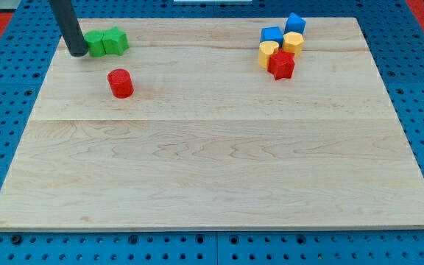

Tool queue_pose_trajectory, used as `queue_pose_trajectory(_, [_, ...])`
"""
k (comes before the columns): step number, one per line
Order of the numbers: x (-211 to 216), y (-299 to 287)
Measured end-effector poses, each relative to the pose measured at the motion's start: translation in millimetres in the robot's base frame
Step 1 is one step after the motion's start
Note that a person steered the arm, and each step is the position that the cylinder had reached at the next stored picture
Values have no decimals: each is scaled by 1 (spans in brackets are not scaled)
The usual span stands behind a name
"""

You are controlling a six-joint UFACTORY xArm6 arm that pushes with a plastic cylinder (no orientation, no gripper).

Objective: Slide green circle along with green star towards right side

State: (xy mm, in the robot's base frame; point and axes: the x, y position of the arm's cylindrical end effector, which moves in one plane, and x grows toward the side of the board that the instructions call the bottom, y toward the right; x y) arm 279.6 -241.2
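My bare rod has no hand to open or close, and my tip (78,53) sits against the green circle (94,43), which touches the green star (114,40); an off-centre push could split them.

wide bare board (219,169) right of green blocks (106,41), red cylinder (121,83) below, cluster (281,46) far right

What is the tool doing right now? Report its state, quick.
My tip: no jaws, holds nothing; its end rests on the wooden board against the view's left side of the two touching green blocks, a circle and a star.
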Motion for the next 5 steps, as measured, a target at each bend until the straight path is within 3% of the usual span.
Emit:
queue_pose_trajectory(2, [-10, -18])
queue_pose_trajectory(4, [-21, 67])
queue_pose_trajectory(5, [-37, 69])
